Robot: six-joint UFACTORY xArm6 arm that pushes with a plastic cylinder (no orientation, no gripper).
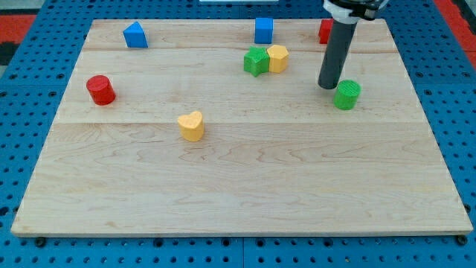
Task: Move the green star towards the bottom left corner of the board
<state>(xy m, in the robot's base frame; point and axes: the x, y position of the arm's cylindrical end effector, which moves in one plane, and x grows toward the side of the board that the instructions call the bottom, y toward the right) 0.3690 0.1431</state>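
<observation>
- Your arm carried no pincer at this moment; it ended in a plain dark rod, so nothing could open, close or be held. Only my tip met the board.
- My tip stood in the far right part of the board, just to the left of the green cylinder and near it; whether the two touched could not be told.
- The green star lay in the far part of the board, a little right of centre, touching or all but touching the yellow block on its right side.
- The relation that governed the coming move: the star lay to the left of my tip and slightly farther back, while the target corner lay near and left. My tip was therefore on the star's right, but not yet behind it on the far side.
- In judgement, you needed my tip at the star's far right side, on the line running from the near left corner through the star. The yellow block occupied that side, so a push from there would likely have carried both.
- The yellow heart sat close to the direct path to the near left corner. The red cylinder stood well off to the left.
</observation>
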